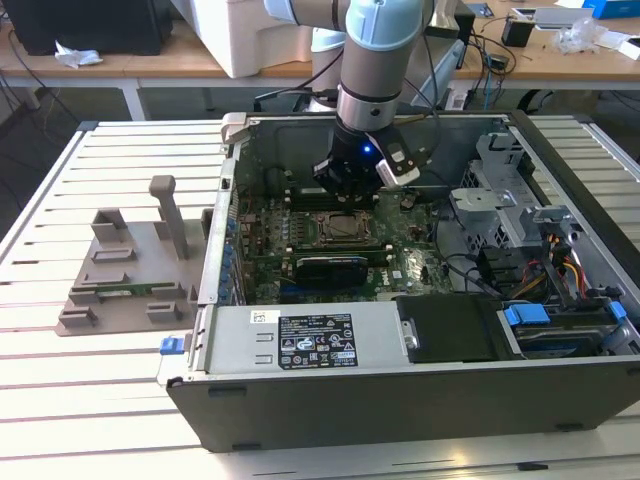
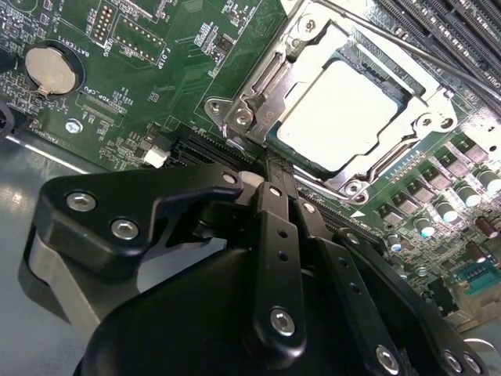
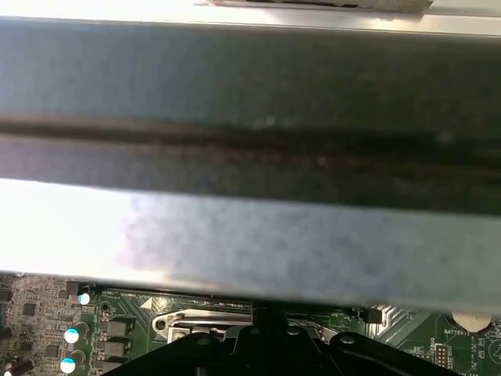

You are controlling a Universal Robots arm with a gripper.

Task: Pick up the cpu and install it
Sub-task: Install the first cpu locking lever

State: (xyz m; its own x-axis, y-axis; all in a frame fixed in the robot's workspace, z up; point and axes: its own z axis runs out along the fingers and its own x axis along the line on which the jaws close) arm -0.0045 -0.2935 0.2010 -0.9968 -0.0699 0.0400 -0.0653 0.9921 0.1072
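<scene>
In the socket point(image 2: 344, 117) on the green board point(image 2: 133, 70), the cpu point(image 2: 338, 116) lies flat, its pale metal top bright inside the silvery frame, in the second wrist view; just beside the frame's edge the gripper point(image 2: 270, 168) has its black fingers point(image 2: 275, 235) drawn together with nothing between them. In the exterior view the gripper point(image 1: 352, 190) hangs low inside the open case point(image 1: 400, 390), just above the socket point(image 1: 340, 226); a black card point(image 1: 330, 268) lies near it, and a grey holder point(image 1: 130, 270) sits on the slatted table point(image 1: 60, 400) at the exterior view's left, well apart.

dark metal case wall point(image 3: 250, 117) close above green motherboard point(image 3: 47, 321); black end effector point(image 3: 258, 345) below.
</scene>
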